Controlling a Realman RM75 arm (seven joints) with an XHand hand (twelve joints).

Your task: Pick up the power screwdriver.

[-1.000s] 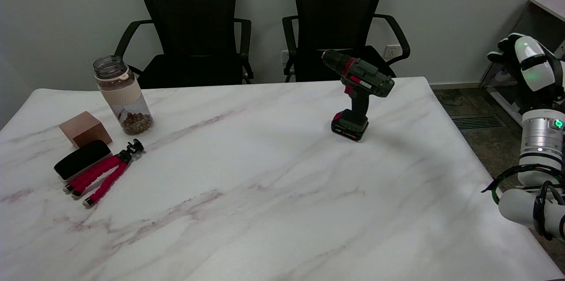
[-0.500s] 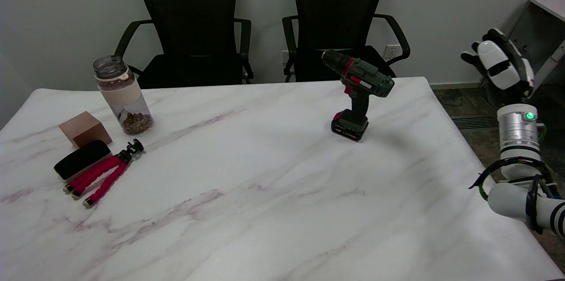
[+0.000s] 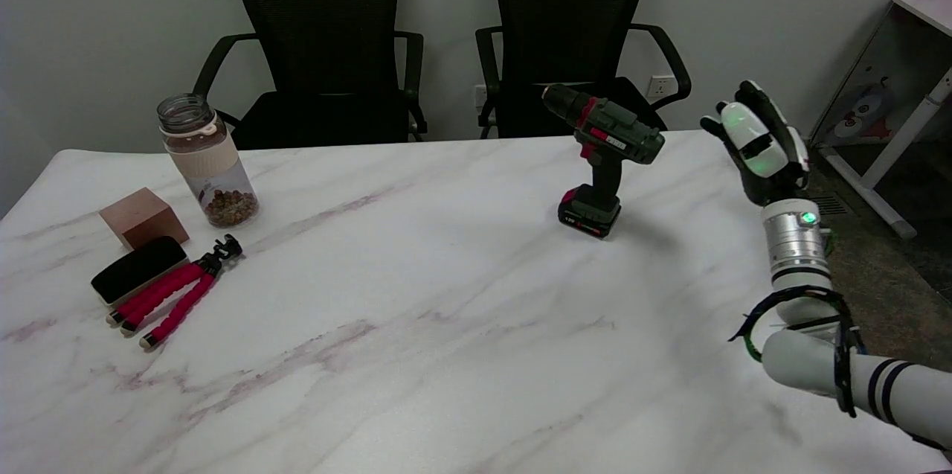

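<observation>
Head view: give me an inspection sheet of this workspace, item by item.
Surface: white marble-patterned table, no spills seen.
Job's thing: power screwdriver stands upright on its battery base at the far right, chuck pointing left, untouched.
Clutter: jar with brown contents, lid off; wooden block; black case; red-legged mini tripod lying flat, all at the left.
Hand: right hand raised in the air to the right of the screwdriver, apart from it, holding nothing.
Cables: black loop around the right arm.
Surroundings: two black office chairs behind the table, wall outlet, white desk frame at right.
</observation>
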